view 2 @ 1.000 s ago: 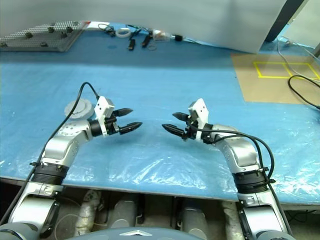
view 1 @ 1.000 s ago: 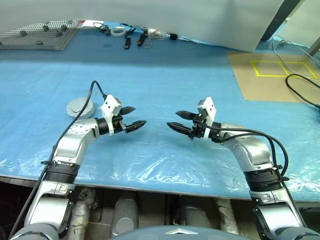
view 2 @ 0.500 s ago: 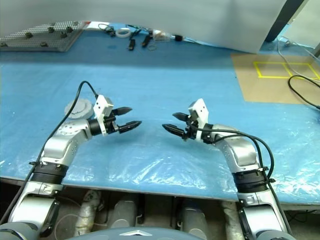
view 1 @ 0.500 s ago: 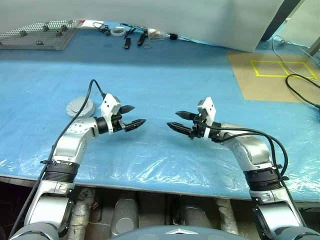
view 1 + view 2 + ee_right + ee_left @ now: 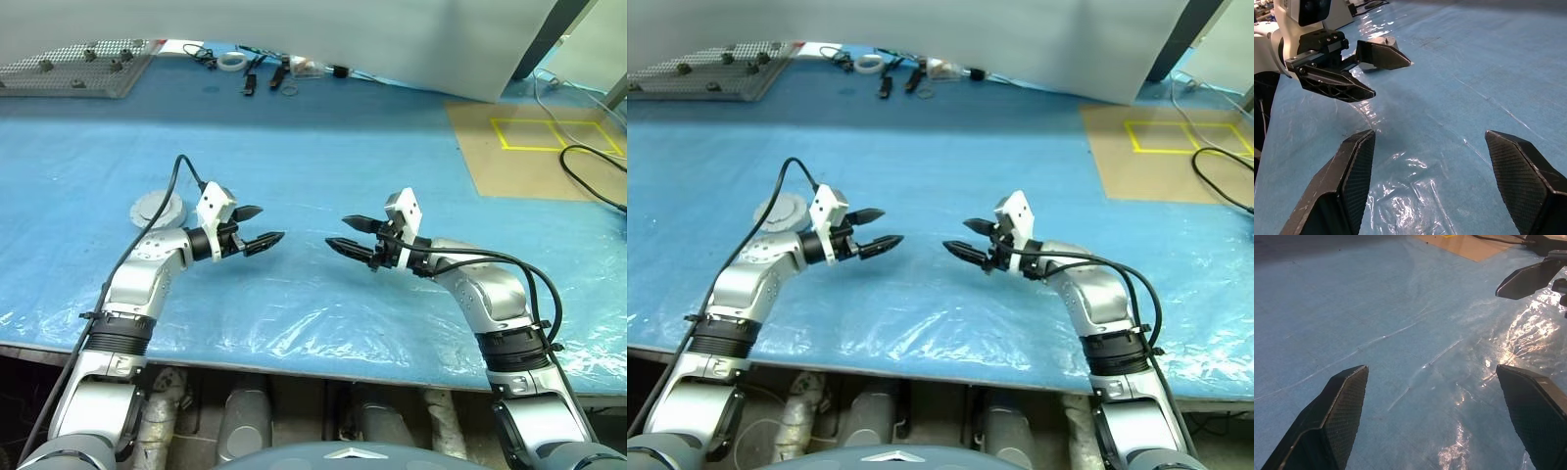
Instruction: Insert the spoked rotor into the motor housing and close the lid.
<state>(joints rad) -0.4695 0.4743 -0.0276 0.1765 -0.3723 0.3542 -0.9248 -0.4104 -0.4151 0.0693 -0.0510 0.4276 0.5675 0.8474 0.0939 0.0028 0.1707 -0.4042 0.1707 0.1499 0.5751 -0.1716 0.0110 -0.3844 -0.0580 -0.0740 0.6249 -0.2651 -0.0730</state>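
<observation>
Motor housing (image 5: 157, 209): one round, shallow grey-silver disc-shaped unit lying flat on the table (image 5: 323, 157), at about 9 o'clock from the scene's centre. It sits just behind the left forearm, partly covered by that arm and its black cable. Its top face is plain grey, so it appears to carry the lid; the seam and the inside cannot be made out.

Left gripper (image 5: 258, 227): held above the table, at 3 o'clock from the housing and apart from it, pointing toward the right gripper. Fingers (image 5: 1332, 423) spread wide, nothing between them; bare blue surface shows in the gap in the left wrist view.

Right gripper (image 5: 353, 235): held above the table at about the same height, tip to tip with the left across a small gap, not touching. Fingers (image 5: 1339, 188) spread, holding nothing.

Table covering: blue sheet with a clear plastic film, wrinkled and shiny along the near edge.

Perforated metal plate (image 5: 73, 67): at 10 o'clock, far edge, several small dark parts standing on it.

Small loose items (image 5: 265, 70): at 12 o'clock, far edge; a white ring, dark clips and wires.

Brown board (image 5: 539, 147): at 2 o'clock, marked with a yellow taped rectangle; black cables cross its right side.
</observation>
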